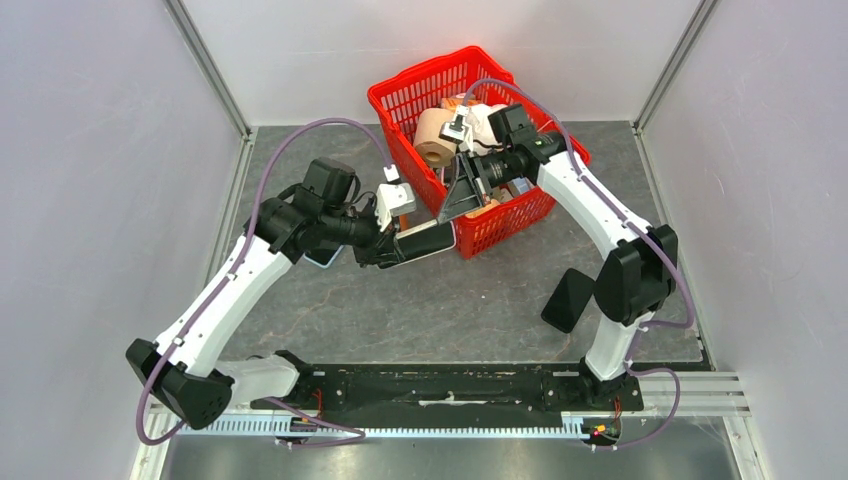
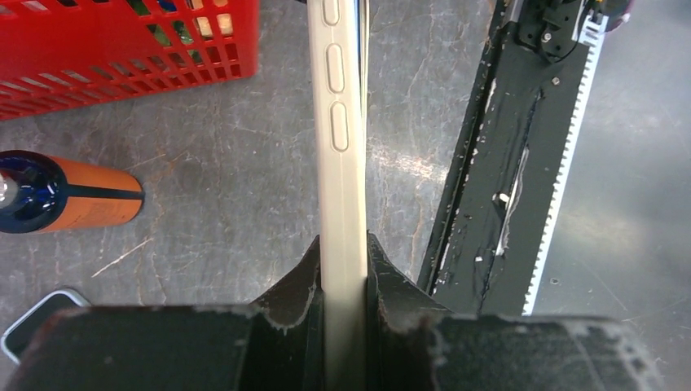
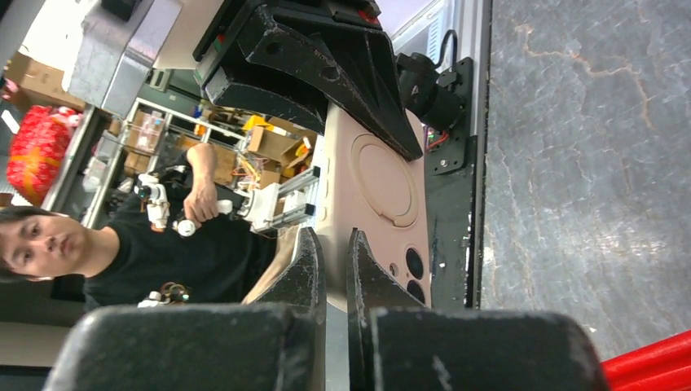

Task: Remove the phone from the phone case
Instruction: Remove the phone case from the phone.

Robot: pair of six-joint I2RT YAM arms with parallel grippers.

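Observation:
The phone [image 1: 424, 238] sits in a cream phone case [image 2: 342, 187] that is held tilted above the table. My left gripper [image 2: 342, 244] is shut on one end of the case, with both fingers pressed flat against its sides. In the right wrist view the case's back [image 3: 383, 179] shows a round ring and camera holes. My right gripper [image 3: 334, 236] is shut on the case's edge at the camera end, a thin sliver of it between the fingertips. From above, the right gripper [image 1: 452, 215] reaches down from over the basket to the phone's right end.
A red basket [image 1: 420, 75] stands at the back and holds a paper roll [image 1: 435, 138] among other items. An orange bottle [image 2: 81, 199] lies on the table beside it. A flat object with rounded corners [image 2: 37, 322] lies below the left wrist. A flat black object [image 1: 568, 298] rests near the right arm.

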